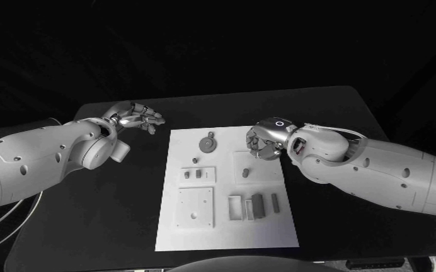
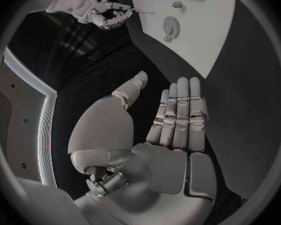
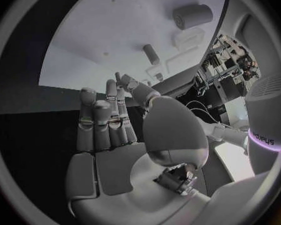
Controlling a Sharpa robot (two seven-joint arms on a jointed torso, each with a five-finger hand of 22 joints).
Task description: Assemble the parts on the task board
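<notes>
The white board (image 1: 227,187) lies mid-counter (image 1: 336,105), with small grey parts (image 1: 257,204) on it: a gear (image 1: 209,143) at the far end, blocks nearer. They look light, stiff and smooth, likely slippery, so pinch each across its sides. The left hand (image 1: 135,118) hovers off the board's far-left corner, the right hand (image 1: 265,140) over its far-right edge; the left is open and holds nothing, the right is curled and most likely pinches a small part.

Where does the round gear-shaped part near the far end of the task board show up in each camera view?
Head view: gear-shaped part at the board's far end, between the hands.
Left wrist view: gear-shaped part beyond the left hand.
Right wrist view: I cannot pick it out.
Shared landmark: the white task board.
</notes>
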